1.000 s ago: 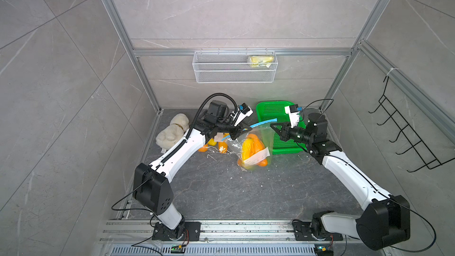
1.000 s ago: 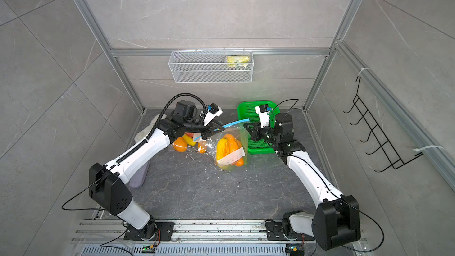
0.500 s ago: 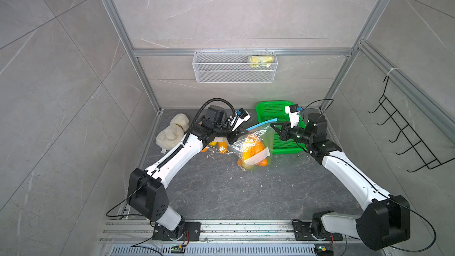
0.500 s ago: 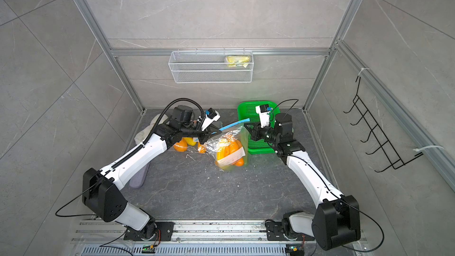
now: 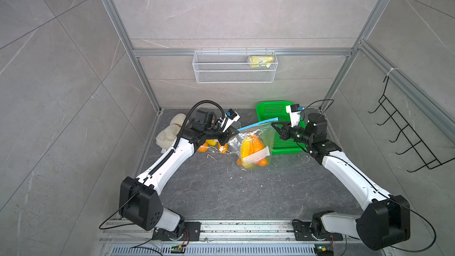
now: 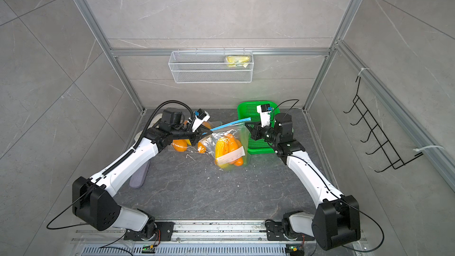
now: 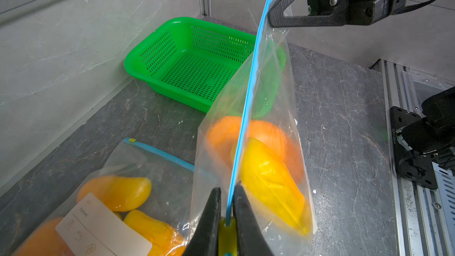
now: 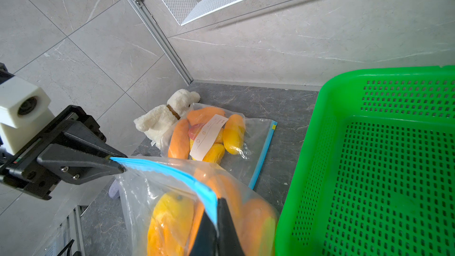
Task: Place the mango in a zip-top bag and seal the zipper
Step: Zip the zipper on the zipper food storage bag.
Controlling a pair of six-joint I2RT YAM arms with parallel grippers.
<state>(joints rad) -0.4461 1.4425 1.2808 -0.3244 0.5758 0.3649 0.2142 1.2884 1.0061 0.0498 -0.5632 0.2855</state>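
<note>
Holding a clear zip-top bag (image 5: 257, 155) stretched between both grippers, over the middle of the tabletop (image 5: 221, 188). Pinched at both ends of its blue zipper strip (image 5: 258, 123): left end in the left gripper (image 5: 231, 134), right end in the right gripper (image 5: 272, 124).

Seen from the left wrist: jaws of the left gripper (image 7: 227, 190) nipped close on the strip (image 7: 248, 89), with a small yellow tab lodged deep between them. Strip running taut and straight from there to the tip of the right gripper (image 7: 269, 19). Seen from the right wrist: jaws of the right gripper (image 8: 218, 201) clenched tight on the strip's other end.

Inside the held bag, a yellow mango (image 5: 246, 146) packed against orange ones, behind a white label on the near face. Bottom of the bag low over the tabletop — touching or just clear, hard to tell.

Just left of it, flat on the tabletop and partly under the left arm, a second bag (image 8: 221, 139) of mangoes with its own blue strip along the right edge. Farther left, against the wall, a white plush toy (image 5: 170, 131). Far right, behind the held bag and the right gripper, a green basket (image 5: 270, 112). High on the far wall, a wire basket (image 5: 234, 75) with something yellow at its right end.
</note>
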